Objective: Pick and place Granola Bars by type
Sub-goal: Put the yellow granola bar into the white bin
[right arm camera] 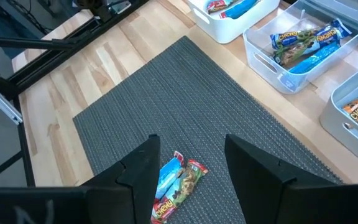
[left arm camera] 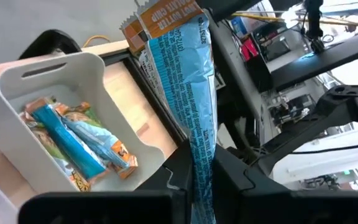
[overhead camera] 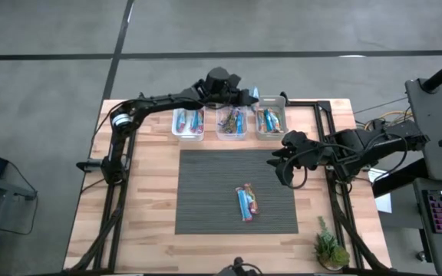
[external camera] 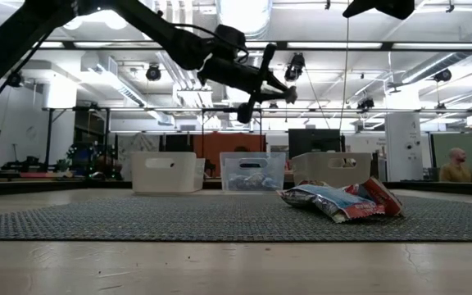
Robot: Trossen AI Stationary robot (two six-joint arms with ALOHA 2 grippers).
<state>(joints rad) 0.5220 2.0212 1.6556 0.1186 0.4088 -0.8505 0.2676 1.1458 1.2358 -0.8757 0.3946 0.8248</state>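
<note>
One granola bar (left arm camera: pixel 188 87) hangs pinched in the left hand (left arm camera: pixel 197 180).

the right gripper (right arm camera: pixel 188 165) hangs with its two dark fingers (right arm camera: pixel 143 163) spread apart over the dark grey woven mat (right arm camera: pixel 185 93). two blue-and-red foil-wrapped granola bars (right arm camera: pixel 174 185) lie on the mat between them. three small rectangular plastic bins (right arm camera: pixel 257 50) holding more bars stand beyond the mat's far edge on the light wooden table (right arm camera: pixel 86 68).
</note>
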